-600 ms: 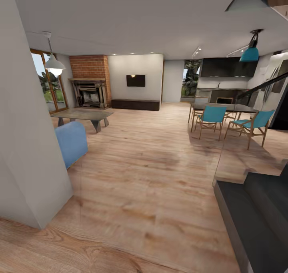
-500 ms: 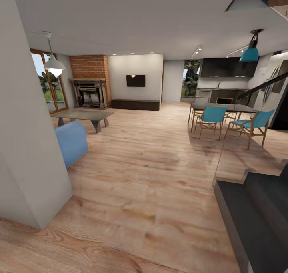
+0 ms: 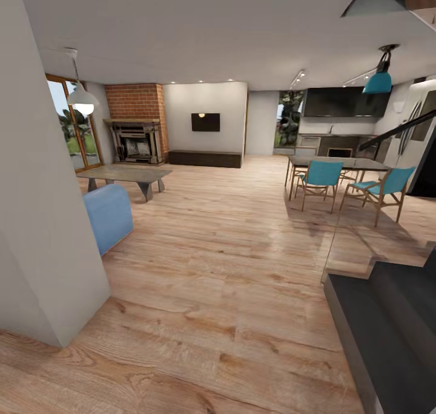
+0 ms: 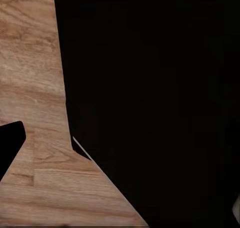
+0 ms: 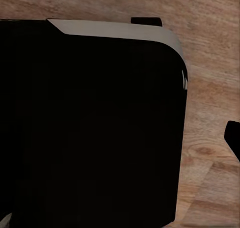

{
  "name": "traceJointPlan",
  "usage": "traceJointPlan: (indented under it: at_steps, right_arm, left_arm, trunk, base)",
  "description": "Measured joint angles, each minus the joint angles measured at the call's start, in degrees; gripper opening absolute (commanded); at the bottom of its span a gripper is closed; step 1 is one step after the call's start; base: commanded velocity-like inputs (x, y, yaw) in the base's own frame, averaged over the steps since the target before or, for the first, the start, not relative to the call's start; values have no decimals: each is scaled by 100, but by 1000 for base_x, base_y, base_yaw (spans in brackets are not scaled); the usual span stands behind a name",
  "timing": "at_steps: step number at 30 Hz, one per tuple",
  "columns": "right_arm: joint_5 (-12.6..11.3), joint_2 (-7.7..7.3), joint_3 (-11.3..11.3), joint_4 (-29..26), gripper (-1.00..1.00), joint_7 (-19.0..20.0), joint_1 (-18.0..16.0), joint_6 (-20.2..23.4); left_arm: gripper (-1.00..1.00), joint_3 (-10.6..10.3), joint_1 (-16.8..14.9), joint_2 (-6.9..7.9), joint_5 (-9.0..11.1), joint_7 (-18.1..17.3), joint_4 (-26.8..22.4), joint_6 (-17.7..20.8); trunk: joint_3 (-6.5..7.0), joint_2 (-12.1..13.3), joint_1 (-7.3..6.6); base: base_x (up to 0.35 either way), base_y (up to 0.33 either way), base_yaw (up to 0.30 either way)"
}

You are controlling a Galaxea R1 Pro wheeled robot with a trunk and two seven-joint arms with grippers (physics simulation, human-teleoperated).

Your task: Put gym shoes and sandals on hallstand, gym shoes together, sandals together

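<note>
the robot is facing an open living room, with wood-plank floor [image 3: 230,268] stretching toward a brick fireplace [image 3: 137,123], a dining table [image 3: 339,162] with teal chairs [image 3: 321,177], a blue armchair [image 3: 109,215] and dark stairs [image 3: 387,323]. the shoes, sandals and hallstand are lying somewhere out of sight; judging by type, they should be handling light, gripped at the heel collar or strap. no writing is readable. whether the jaws are open cannot be told.

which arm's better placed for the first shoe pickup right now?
Can't pick a side yet. The head view shows open wood floor, a dining table and a fireplace; both wrist views look down at floor past dark robot bodywork. Find the shoes first.
</note>
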Motion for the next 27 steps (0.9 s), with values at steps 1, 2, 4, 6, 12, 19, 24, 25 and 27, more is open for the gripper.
traceJointPlan:
  at_steps: [1,2,4,6,12,19,24,25,27]
  right_arm:
    - [0,-2,0,1,100,0,-2,2]
    - [1,-4,0,2,100,0,-3,6]
    - [3,-8,0,-1,100,0,-5,11]
    - [6,-17,-2,-21,100,0,-8,19]
    - [2,-74,-11,-106,100,-6,-13,16]
    - [0,-247,-20,-332,100,-8,-17,2]
    - [0,-329,-28,-494,100,-14,-17,-16]
    - [0,-341,-29,-526,100,-14,-17,-25]
    - [0,-365,-31,-593,100,-15,-17,-64]
  left_arm:
    - [100,-1,2,3,0,0,1,3]
    - [100,-2,3,7,0,0,2,5]
    - [100,-4,5,15,0,1,0,6]
    - [100,-4,7,41,1,4,-4,6]
    - [100,-4,8,122,1,10,-162,6]
    - [100,-3,-43,259,1,26,-375,10]
    - [100,0,-65,295,1,40,-538,5]
    - [100,2,-70,297,1,42,-571,5]
    - [100,5,-94,302,1,45,-640,4]
  trunk:
    - [0,0,0]
    - [0,0,0]
    - [0,0,0]
    - [0,0,0]
    - [0,0,0]
    - [0,0,0]
    - [1,0,0]
    - [1,0,0]
    - [1,0,0]
  base:
    - [0,0,0]
    - [0,0,0]
    - [0,0,0]
    - [0,0,0]
    - [0,0,0]
    - [0,0,0]
    - [0,0,0]
    - [0,0,0]
    - [0,0,0]
